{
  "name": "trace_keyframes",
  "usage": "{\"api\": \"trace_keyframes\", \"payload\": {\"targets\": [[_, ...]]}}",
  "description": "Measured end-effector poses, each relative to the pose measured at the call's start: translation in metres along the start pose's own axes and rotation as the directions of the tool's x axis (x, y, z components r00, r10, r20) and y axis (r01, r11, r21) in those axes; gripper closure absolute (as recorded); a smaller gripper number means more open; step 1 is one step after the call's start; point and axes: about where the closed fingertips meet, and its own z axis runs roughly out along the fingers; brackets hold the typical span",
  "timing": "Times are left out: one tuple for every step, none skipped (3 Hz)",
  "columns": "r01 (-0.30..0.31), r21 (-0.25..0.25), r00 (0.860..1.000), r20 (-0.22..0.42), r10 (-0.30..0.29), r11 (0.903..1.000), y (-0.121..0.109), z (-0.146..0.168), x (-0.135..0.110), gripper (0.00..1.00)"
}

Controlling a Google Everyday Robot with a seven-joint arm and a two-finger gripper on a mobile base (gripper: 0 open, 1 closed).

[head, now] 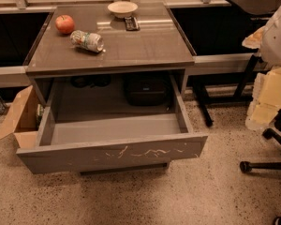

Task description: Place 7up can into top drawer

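The 7up can lies on its side on the grey table top, at the left, just in front and to the right of a red apple. The can is silvery with a green label and looks dented. The top drawer is pulled wide open below the table top; its grey front panel has white scratches, and dark items show at the back inside it. My open gripper and a white rounded part of my arm show at the right edge, well away from the can.
A white bowl and a dark remote-like object sit at the back of the table top. A brown cardboard box stands on the floor left of the drawer. A black desk and chair base are at the right.
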Motion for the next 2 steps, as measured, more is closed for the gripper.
{"api": "trace_keyframes", "payload": {"targets": [[0.000, 0.000, 1.000, 0.000, 0.000, 1.0000, 0.000, 0.000, 0.000, 0.00], [0.031, 0.005, 0.996, 0.080, -0.031, 0.9995, -0.033, 0.031, -0.024, 0.00]]}}
